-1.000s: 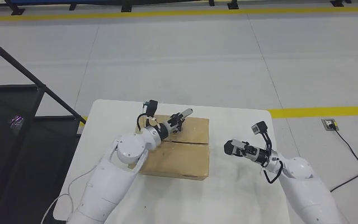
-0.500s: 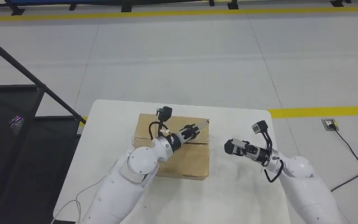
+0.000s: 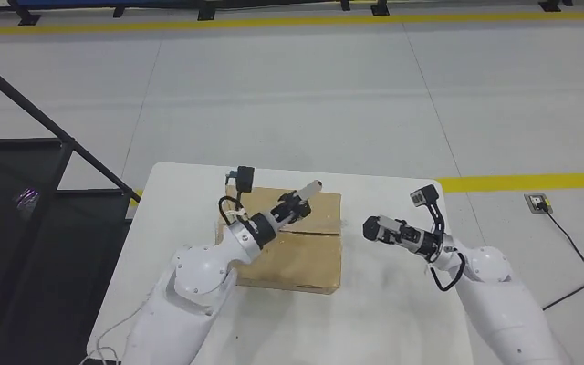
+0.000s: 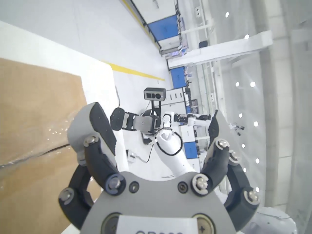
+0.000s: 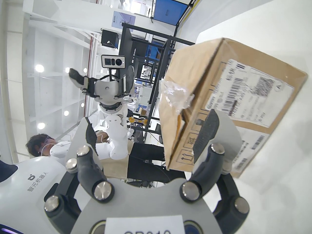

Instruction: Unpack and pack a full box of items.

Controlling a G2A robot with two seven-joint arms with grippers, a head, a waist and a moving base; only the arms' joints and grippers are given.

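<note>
A closed brown cardboard box (image 3: 292,251) lies in the middle of the white table (image 3: 182,196), its flaps meeting in a taped seam. My left gripper (image 3: 299,201) hovers open and empty above the box's far right part, near the seam. In the left wrist view the gripper (image 4: 158,125) stands wide apart, with the box top (image 4: 31,113) beside it. My right gripper (image 3: 374,228) hangs open and empty just right of the box, apart from it. In the right wrist view this gripper (image 5: 148,132) faces the box end (image 5: 195,79), where crumpled clear tape (image 5: 175,93) and a white shipping label (image 5: 253,91) sit.
A black metal frame (image 3: 36,173) stands off the table's left side. Bare table top stretches right of the box under the right arm (image 3: 392,292) and along the left edge. The floor beyond has yellow lines (image 3: 511,182).
The left gripper dipped toward the box's right seam half a second ago, then rose and drew back over the far flap. The right gripper shifted slightly toward the box.
</note>
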